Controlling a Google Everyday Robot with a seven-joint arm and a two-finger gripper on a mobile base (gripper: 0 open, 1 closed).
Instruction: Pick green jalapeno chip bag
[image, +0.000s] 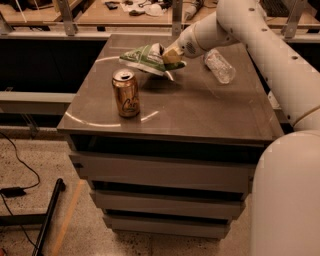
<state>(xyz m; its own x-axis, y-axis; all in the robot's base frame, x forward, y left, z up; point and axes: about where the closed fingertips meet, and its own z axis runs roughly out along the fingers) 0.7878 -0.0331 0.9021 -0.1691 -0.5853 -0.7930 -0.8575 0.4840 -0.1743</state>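
Note:
The green jalapeno chip bag (145, 58) is a crinkly light-green and white foil bag. It hangs lifted above the back middle of the grey table (190, 112). My gripper (167, 57) is shut on the bag's right end and holds it clear of the tabletop, with the bag sticking out to the left. The white arm reaches in from the upper right.
A bronze soda can (126, 93) stands upright at the table's front left, below and in front of the bag. A clear plastic water bottle (219, 65) lies on its side at the back right. Drawers sit under the tabletop. A cluttered bench runs behind.

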